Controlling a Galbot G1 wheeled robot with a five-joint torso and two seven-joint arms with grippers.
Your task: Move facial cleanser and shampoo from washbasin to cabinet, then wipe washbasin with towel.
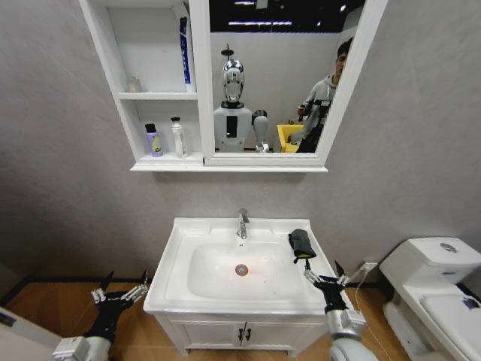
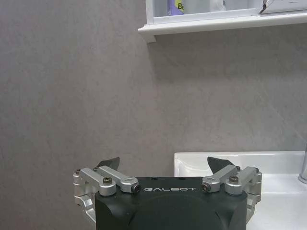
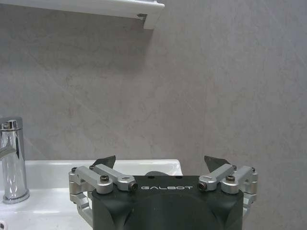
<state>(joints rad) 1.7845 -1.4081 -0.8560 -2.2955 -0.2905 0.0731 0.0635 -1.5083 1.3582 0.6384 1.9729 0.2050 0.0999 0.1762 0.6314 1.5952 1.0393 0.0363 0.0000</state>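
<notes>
with two bottles [image 1: 166, 138] already standing on the lowest shelf of the cabinet [image 1: 154, 90], the washbasin [image 1: 239, 265] carries only the towel [image 1: 301, 244], lying on its right rear ledge beside the tap [image 1: 243, 223]. right gripper [image 1: 323, 280] hovers just in front of the towel, jaws wide and empty, so plainly the nearer arm. left gripper [image 1: 119, 295] hangs off the basin's left front corner, jaws wide.

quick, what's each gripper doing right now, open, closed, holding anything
Left gripper: open, holding nothing, low beside the washbasin's left front corner.
Right gripper: open, holding nothing, at the washbasin's right front edge, just short of the towel.
</notes>
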